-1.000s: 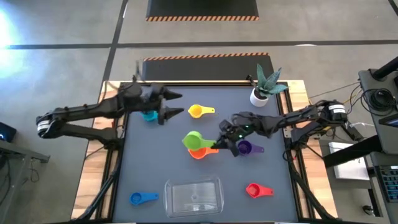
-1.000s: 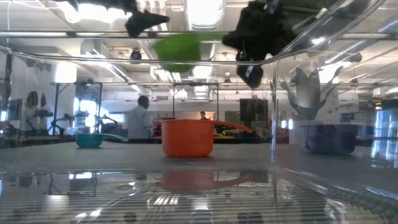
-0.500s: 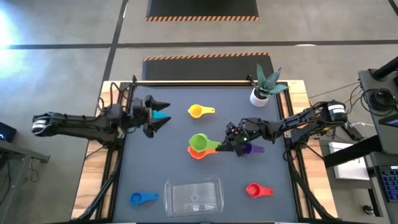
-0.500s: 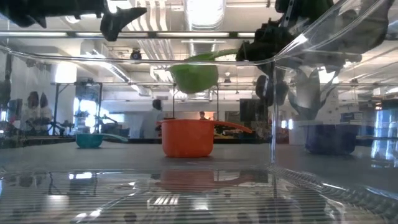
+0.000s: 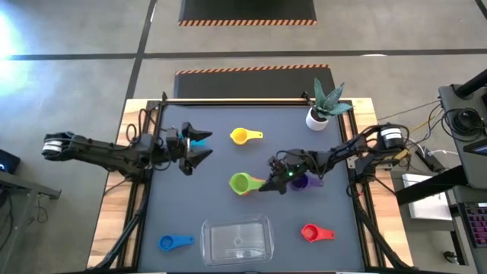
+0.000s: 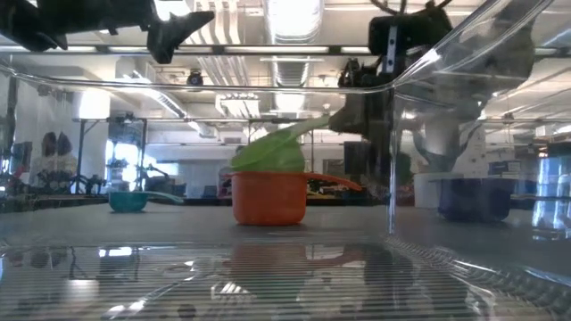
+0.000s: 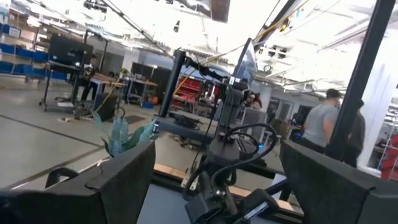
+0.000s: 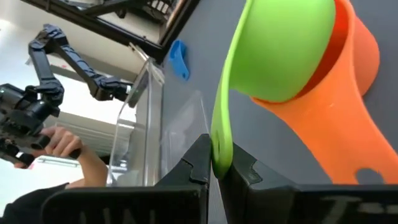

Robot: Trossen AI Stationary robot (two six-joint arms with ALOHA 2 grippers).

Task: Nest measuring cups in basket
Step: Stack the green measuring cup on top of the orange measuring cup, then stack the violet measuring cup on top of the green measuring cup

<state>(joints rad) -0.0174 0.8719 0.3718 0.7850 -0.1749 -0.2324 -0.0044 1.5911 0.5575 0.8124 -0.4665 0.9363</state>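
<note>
The green cup (image 5: 241, 183) sits over the orange cup (image 6: 268, 198) at mid-table. My right gripper (image 5: 268, 185) is shut on its handle. The purple cup (image 5: 303, 182) lies partly under the right arm. My left gripper (image 5: 199, 146) is open and hovers above the table's left side, just over the teal cup (image 6: 129, 201). The yellow cup (image 5: 242, 136) lies toward the far edge. The blue cup (image 5: 171, 243) and the red cup (image 5: 312, 232) lie on either side of the clear basket (image 5: 236, 238) at the near edge. My right gripper (image 8: 219, 165) pinches the green cup's flat handle (image 8: 222, 134) near its free end between the two fingers. The fingers come from the table's right, slanting down. The green bowl (image 6: 268, 156) rests tilted in the mouth of the orange cup, handle end raised.
A white plant pot (image 5: 318, 116) stands at the far right corner. Bare dark table shows between the orange cup and the basket. People show in the room beyond the table.
My right gripper has come down and a little toward the near edge with the green cup. The cup, held well above the orange cup a second ago, now sits tilted in its mouth. My left gripper has drawn back toward the table's left and near side, still open.
</note>
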